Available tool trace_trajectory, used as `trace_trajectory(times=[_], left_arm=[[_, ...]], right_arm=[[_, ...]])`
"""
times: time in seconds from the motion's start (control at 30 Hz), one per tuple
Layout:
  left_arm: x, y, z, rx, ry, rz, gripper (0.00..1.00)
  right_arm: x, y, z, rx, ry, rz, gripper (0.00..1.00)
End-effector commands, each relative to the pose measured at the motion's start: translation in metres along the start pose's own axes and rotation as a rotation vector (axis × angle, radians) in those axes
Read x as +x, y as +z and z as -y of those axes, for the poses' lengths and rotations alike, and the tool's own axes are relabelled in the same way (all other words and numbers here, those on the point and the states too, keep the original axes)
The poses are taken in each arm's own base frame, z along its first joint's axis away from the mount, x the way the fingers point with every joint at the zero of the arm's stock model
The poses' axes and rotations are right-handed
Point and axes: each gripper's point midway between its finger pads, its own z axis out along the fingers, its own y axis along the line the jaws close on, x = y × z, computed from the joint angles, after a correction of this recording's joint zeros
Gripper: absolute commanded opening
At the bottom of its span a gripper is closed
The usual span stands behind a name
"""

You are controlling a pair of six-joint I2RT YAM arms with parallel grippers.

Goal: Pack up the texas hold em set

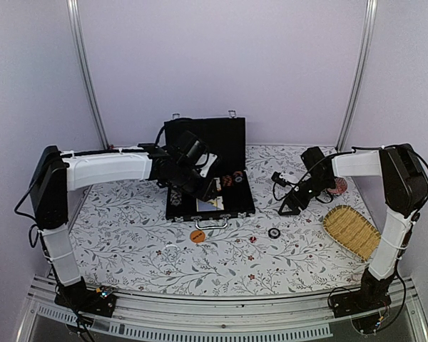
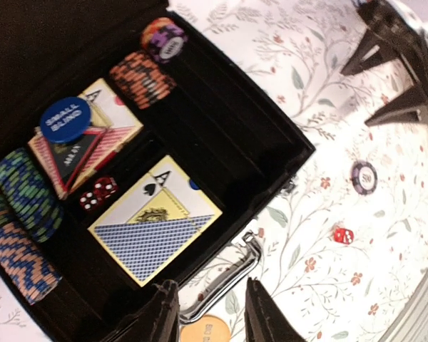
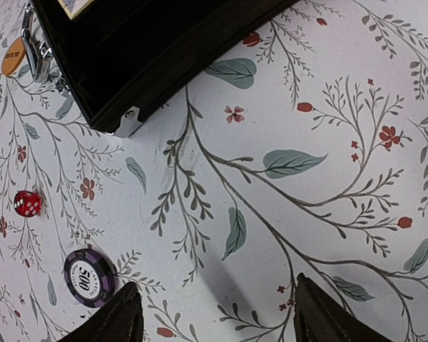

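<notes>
While the right end effector (image 3: 217, 317) hangs spread and empty, the purple 500 chip (image 3: 90, 276) sits on the tabletop (image 3: 321, 85) lower left of it, near the red die (image 3: 27, 204); right arm's nearer, I'd say

Surface (image 1: 128, 235): white cloth printed with grey-green leafy stems and small red flowers.
Woven yellow basket (image 1: 352, 231): oblong and shallow, lying near the right edge with its long axis diagonal.
Red patterned dish (image 1: 338, 187): behind the basket toward the far right corner, partly hidden.
Two metal posts (image 1: 88, 71) rise at the back against a plain pale backdrop.
Ribbed metal rail (image 1: 221, 317) runs along the near edge.
</notes>
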Motion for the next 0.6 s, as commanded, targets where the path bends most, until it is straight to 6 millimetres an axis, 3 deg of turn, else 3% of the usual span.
trace_trajectory(times=[0.0, 0.13, 0.17, 0.4, 0.57], left_arm=[[0.006, 0.004, 0.062, 0.213, 0.160, 0.015, 0.32], [0.022, 0.016, 0.090, 0.231, 0.253, -0.055, 0.32], [0.033, 0.029, 0.094, 0.234, 0.267, -0.095, 0.32], [0.054, 0.055, 0.133, 0.294, 0.350, -0.165, 0.33], [0.068, 0.078, 0.139, 0.293, 0.345, -0.225, 0.34]], right_arm=[[-0.009, -0.002, -0.004, -0.019, -0.020, 0.014, 0.73], [-0.013, -0.010, 0.005, 0.027, -0.026, 0.022, 0.72], [-0.014, -0.015, 0.009, 0.046, -0.022, 0.030, 0.72], [-0.037, -0.065, 0.034, 0.179, 0.024, 0.164, 0.71], [-0.061, -0.098, 0.021, 0.197, -0.004, 0.285, 0.71]])
